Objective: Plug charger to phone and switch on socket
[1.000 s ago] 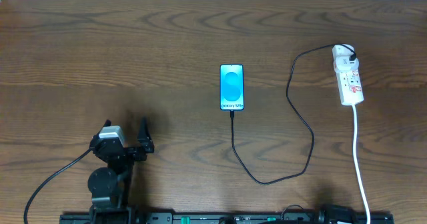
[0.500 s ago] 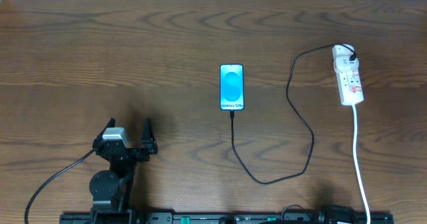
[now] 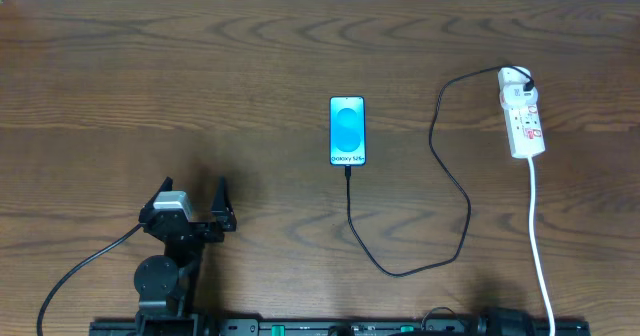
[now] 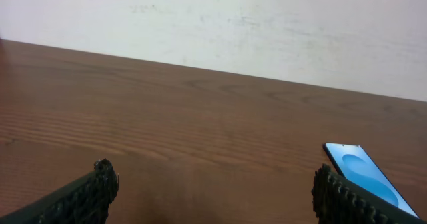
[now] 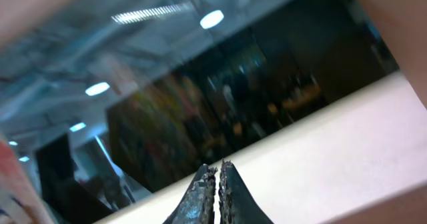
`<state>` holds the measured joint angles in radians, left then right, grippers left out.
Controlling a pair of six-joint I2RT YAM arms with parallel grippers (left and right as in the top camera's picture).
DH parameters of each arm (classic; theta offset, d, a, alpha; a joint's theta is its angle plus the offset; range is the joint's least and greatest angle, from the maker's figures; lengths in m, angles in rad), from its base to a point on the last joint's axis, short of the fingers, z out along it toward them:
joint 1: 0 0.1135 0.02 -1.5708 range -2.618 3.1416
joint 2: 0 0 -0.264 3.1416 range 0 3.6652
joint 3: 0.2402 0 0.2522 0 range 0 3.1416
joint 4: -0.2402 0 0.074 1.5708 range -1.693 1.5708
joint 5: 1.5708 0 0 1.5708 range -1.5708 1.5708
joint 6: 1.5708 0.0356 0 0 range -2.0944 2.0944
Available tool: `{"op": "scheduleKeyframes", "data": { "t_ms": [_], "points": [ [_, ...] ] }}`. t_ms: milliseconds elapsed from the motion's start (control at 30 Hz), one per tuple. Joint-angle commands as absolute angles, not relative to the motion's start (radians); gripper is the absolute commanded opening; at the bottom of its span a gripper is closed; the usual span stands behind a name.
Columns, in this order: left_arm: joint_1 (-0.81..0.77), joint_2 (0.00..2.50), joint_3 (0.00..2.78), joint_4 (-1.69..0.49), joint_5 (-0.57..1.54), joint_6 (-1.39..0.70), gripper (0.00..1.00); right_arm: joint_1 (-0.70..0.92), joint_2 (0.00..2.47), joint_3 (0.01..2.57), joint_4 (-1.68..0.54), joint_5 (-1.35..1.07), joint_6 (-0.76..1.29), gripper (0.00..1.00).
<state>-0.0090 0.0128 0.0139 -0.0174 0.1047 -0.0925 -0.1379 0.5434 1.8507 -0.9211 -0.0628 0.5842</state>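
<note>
The phone (image 3: 347,130) lies flat mid-table, its cyan-and-white screen lit; its corner shows at the right of the left wrist view (image 4: 363,174). The black charger cable (image 3: 452,181) runs from the phone's near end in a loop up to the white power strip (image 3: 523,113) at the far right. Its connector tip sits at the phone's bottom edge. My left gripper (image 3: 192,191) is open and empty at the near left, far from the phone; its fingers show in the left wrist view (image 4: 213,184). My right gripper (image 5: 218,167) is shut, empty, and points up at a window and wall.
The power strip's white cord (image 3: 538,238) runs down to the near table edge at the right. The arm bases sit along the near edge (image 3: 330,326). A white wall (image 4: 267,31) stands behind the far table edge.
My left gripper shifted a little nearer and to the right between one second ago and half a second ago, then stayed still. My right gripper also moved.
</note>
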Motion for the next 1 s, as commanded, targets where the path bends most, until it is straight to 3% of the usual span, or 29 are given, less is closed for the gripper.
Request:
{"op": "scheduleKeyframes", "data": {
  "t_ms": [0, 200, 333, 567, 667, 967],
  "points": [
    [-0.012, 0.004, 0.004, -0.059, 0.122, -0.086, 0.95, -0.131, 0.445, 1.851, -0.903, -0.059, 0.589, 0.05],
    [-0.012, 0.004, 0.004, -0.06, 0.122, -0.086, 0.94, -0.131, 0.271, 1.85, -0.865, -0.059, 0.589, 0.09],
    [-0.012, 0.004, 0.004, -0.06, 0.122, -0.086, 0.95, -0.132, 0.183, 1.85, -0.829, -0.058, 0.586, 0.17],
    [-0.012, 0.004, 0.004, -0.06, 0.122, -0.086, 0.94, -0.132, 0.067, 1.85, -0.786, 0.081, 0.586, 0.48],
    [-0.012, 0.004, 0.004, -0.059, 0.122, -0.086, 0.94, -0.131, 0.051, 1.849, -0.784, 0.101, 0.586, 0.55],
    [-0.012, 0.004, 0.004, -0.06, 0.122, -0.086, 0.94, -0.094, 0.007, 1.81, -0.774, 0.098, 0.587, 0.61]
  ]
}}
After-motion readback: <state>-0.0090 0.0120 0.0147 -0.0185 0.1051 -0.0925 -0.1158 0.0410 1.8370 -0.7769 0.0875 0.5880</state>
